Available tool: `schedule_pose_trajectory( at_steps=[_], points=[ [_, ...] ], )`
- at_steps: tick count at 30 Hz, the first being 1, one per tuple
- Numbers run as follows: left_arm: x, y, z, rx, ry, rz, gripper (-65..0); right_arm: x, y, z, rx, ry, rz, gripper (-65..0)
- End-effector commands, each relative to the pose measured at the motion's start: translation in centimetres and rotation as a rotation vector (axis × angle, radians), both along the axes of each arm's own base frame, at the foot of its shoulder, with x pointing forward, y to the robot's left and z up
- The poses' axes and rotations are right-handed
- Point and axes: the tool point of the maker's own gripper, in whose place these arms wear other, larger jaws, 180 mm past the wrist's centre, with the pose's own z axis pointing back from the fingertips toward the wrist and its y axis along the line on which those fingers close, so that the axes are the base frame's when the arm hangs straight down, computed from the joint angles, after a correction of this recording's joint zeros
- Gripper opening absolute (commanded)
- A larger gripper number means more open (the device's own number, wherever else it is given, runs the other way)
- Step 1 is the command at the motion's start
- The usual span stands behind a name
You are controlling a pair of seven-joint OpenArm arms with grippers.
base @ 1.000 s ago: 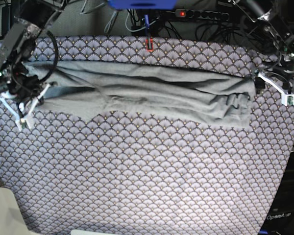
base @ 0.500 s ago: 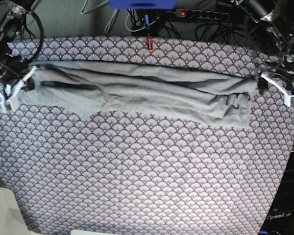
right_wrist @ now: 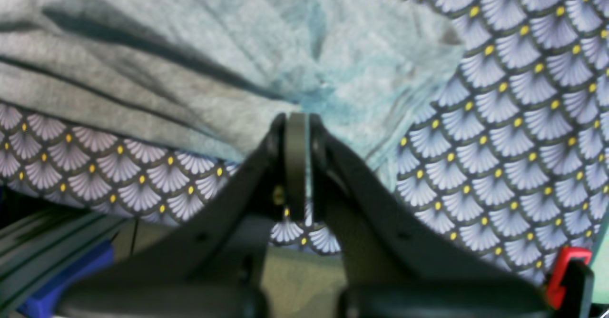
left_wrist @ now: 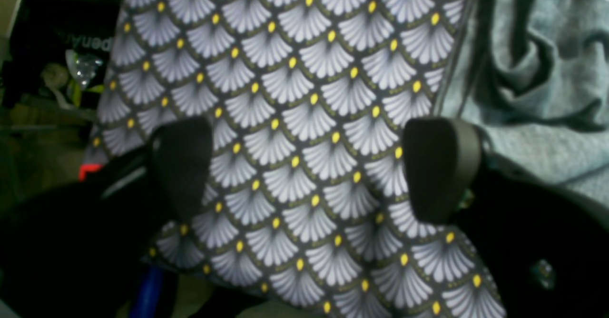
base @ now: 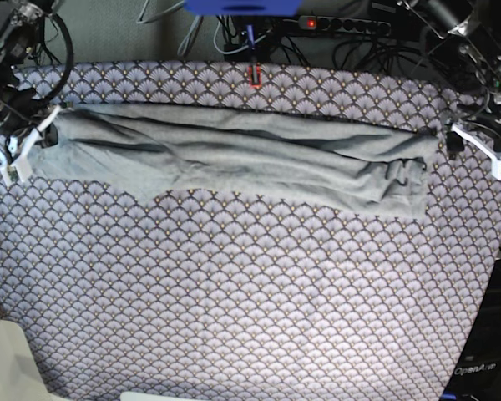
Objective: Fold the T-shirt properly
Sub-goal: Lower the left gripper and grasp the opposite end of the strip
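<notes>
Left wrist view: we see the left gripper (left_wrist: 309, 170) spread wide over the patterned cloth (left_wrist: 295, 118), holding nothing; the grey T-shirt (left_wrist: 537, 84) lies rumpled just to its right.

Right wrist view: the right gripper (right_wrist: 297, 165) is closed, and T-shirt fabric (right_wrist: 214, 61) lies below its tips, not pinched there.

Base view: the T-shirt (base: 234, 154) lies as a long creased band across the worktop's (base: 250, 317) far half, the right gripper (base: 21, 146) at its left end, the left gripper (base: 476, 150) just past its right end.

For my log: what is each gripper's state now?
Left gripper: open, holding nothing.
Right gripper: shut, holding nothing.
</notes>
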Motion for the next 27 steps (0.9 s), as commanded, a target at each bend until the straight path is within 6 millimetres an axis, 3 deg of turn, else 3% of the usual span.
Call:
schedule_pose_trajectory(
  at_steps=[1,8,14,17,19,27],
  points=[
    [0.8,1.1,2.1,0.045,-0.053,-0.005,-3.1,1.2,-1.0,1.7,-0.036,-0.051,0.007,-65.0],
    [1.0,1.2,2.3,0.047,-0.057,-0.005,-3.0,1.6,-4.5,3.3,-0.137,-0.043,0.018,-63.9],
    [1.3,1.0,2.3,0.039,-0.065,-0.003,-2.9,0.1,-5.9,-0.4,-0.054,0.068,-0.040,-44.0],
    [2.0,1.0,2.7,0.037,-0.083,-0.002,-2.9,0.4,-5.8,-1.6,-0.001,0.054,-0.064,-33.0],
    [2.4,0.9,3.0,0.036,-0.093,-0.002,-2.9,0.6,-5.7,-1.9,0.018,0.036,-0.071,-29.1],
    [3.8,0.7,3.8,0.034,-0.123,-0.008,-2.9,1.9,-5.4,-1.7,0.038,0.003,-0.070,-28.5]
  ],
)
